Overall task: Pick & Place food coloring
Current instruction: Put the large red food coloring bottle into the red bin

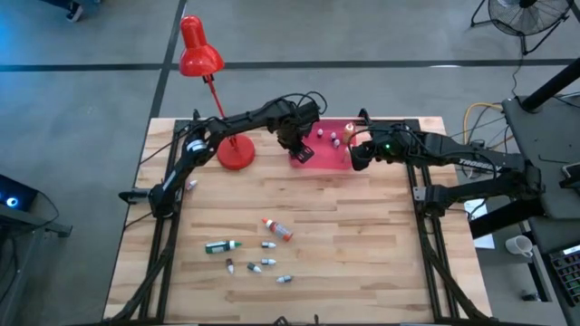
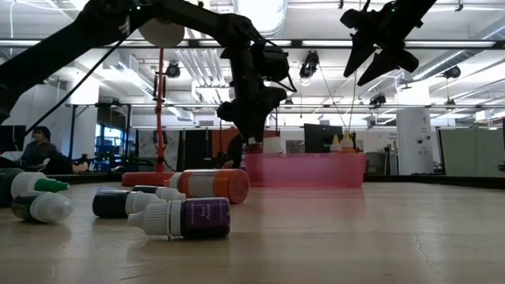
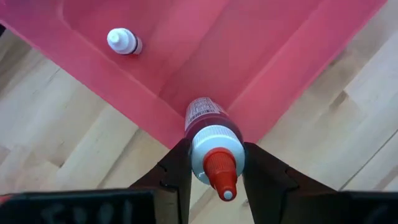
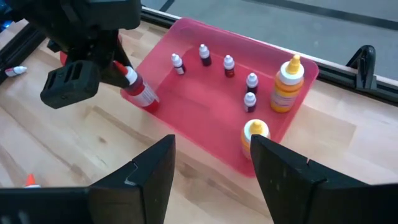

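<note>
Clamped on a red-capped bottle (image 3: 210, 146), my left gripper (image 3: 211, 177) hangs over the near corner of the pink tray (image 1: 337, 161), on the side toward the red lamp (image 1: 204, 68). My right gripper (image 4: 211, 168) waits with its fingers half open and nothing between them, above the tray's opposite end.

What worries me is how the bottle sits. It looks tilted, its base low against the tray's wall by that corner, its cap pointing back up toward the wrist. If I let go as it stands, I'd expect it to catch on the rim and topple, either flat into the tray or out onto the table (image 1: 362, 244). It could also bump the small bottle (image 3: 123, 42) standing just inside the tray. The two arms are close over the tray, so a careless swing might bring them together.

The held bottle has a clear body filled with dark red liquid, a printed label, a ribbed white collar and a pointed red cap. Several bottles already stand in the tray, two of them larger with yellow tops (image 4: 287, 84). More lie loose on the table well away from the tray, among them an orange one (image 1: 277, 229) and a dark green one (image 1: 220, 245).
</note>
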You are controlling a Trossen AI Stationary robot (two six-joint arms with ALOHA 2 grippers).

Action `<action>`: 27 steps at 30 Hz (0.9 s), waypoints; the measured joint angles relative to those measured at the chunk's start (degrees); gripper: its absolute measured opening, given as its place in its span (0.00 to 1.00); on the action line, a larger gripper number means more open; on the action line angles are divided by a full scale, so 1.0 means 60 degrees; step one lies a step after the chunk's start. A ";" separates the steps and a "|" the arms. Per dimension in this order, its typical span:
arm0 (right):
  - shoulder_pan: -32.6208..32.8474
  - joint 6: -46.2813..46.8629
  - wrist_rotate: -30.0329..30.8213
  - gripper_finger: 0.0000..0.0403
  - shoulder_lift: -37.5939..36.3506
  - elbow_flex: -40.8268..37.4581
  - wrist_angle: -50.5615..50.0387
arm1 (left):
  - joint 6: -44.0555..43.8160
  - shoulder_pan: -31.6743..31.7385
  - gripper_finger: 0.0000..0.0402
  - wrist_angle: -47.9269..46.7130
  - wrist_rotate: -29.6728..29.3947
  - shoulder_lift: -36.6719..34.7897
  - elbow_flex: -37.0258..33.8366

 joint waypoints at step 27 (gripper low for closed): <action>-0.0039 -0.0191 0.0272 0.50 -0.0007 -0.0017 -0.0020 | 0.0299 0.0010 0.30 0.0933 -0.0096 -0.0004 -0.0454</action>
